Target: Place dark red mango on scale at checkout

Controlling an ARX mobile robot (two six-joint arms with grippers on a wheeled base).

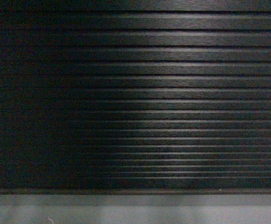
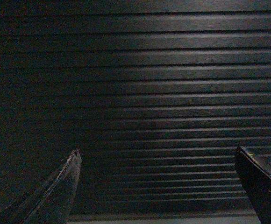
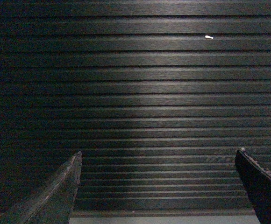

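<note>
Ribbed black checkout (image 1: 173, 93) front fills every view; left gripper (image 2: 156, 154) and right gripper (image 3: 158, 154) both gape, holding nothing.

Dim, grainy feeds on all three cameras.
I get one soft sheen mid-panel on the checkout (image 1: 173, 93) ribs (left side sinks to near black); the floor (image 1: 135, 212) strip reads pale grey.

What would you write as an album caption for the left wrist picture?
Left gripper open and empty, its two dark fingers framing the checkout's ribbed black front panel close ahead.
</note>
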